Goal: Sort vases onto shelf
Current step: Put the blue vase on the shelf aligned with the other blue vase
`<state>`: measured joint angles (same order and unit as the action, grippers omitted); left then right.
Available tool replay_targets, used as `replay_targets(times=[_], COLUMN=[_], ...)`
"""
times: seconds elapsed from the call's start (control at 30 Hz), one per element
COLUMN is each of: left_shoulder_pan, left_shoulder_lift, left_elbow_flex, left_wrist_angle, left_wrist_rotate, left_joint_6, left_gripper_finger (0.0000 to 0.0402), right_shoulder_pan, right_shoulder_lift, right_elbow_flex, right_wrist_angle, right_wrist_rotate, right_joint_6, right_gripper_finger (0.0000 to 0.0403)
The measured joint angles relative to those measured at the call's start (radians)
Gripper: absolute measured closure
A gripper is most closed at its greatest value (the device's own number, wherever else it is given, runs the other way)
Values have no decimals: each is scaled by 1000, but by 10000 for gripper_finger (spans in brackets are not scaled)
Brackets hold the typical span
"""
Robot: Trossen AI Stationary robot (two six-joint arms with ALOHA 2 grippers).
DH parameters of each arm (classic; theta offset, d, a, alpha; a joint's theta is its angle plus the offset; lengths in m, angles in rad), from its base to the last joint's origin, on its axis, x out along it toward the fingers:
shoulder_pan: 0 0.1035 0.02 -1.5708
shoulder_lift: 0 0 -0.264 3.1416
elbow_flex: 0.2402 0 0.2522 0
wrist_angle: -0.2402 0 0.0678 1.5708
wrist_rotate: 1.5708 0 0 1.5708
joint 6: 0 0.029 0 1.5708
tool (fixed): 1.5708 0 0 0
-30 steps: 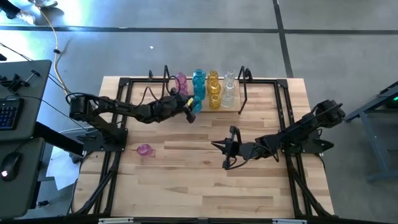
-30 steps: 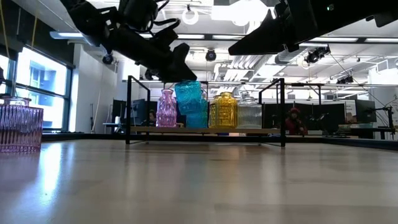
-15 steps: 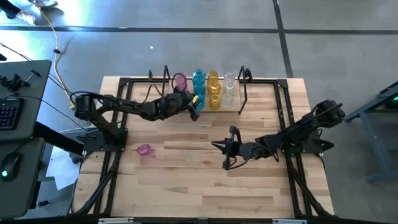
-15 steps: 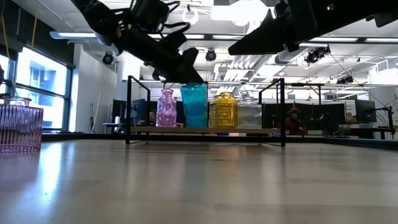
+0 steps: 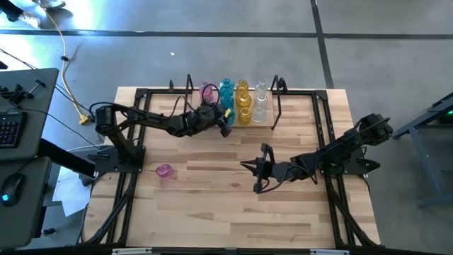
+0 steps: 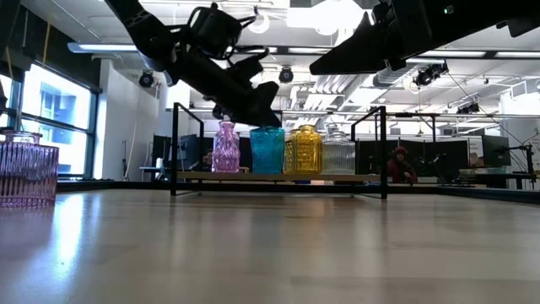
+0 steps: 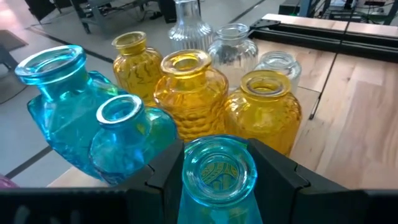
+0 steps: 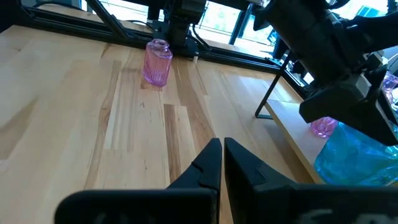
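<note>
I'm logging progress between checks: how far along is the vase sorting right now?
Mostly done: the shelf already carries pink, teal, yellow and clear vases in colour groups. In hand: the left gripper has its jaws closed on a teal vase at the shelf, beside the other teal ones. Left: one pink vase stands alone on the table. The right gripper waits shut over mid-table.

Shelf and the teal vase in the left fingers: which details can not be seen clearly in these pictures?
- Whether the teal glass vase rests on the black metal shelf: the left wrist view shows only its mouth; the left gripper covers its top in the low view.
- Back-row vases: hidden by the front row in the low view.
- Vase count: too small in the high view.
- Pink ribbed glass vase: cut by the low view's edge.
</note>
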<state>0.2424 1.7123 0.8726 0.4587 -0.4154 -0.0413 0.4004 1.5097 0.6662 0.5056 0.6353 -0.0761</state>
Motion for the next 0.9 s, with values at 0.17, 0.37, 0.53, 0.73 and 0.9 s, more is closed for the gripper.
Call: replay_targets(times=[0.17,0.37,0.53,0.73,0.9], left_shoulder_pan=[1,1,0,0,0], left_shoulder_lift=[0,0,-1,-1,-1], left_elbow_flex=[0,0,0,0,0], left_wrist_angle=[-5,-30,-34,-34,-30], left_wrist_rotate=[-13,-16,-17,-11,-11], left_joint_6=[0,0,0,10,11], left_gripper_finger=[264,261,245,246,245], right_shoulder_pan=[0,0,0,0,0], right_shoulder_lift=[0,0,0,0,0], right_elbow_flex=[0,0,0,0,0], right_wrist_angle=[0,0,0,0,0], right_wrist_rotate=[0,0,0,-8,-11], right_joint_6=[0,0,1,1,1], right_gripper_finger=[403,403,403,403,403])
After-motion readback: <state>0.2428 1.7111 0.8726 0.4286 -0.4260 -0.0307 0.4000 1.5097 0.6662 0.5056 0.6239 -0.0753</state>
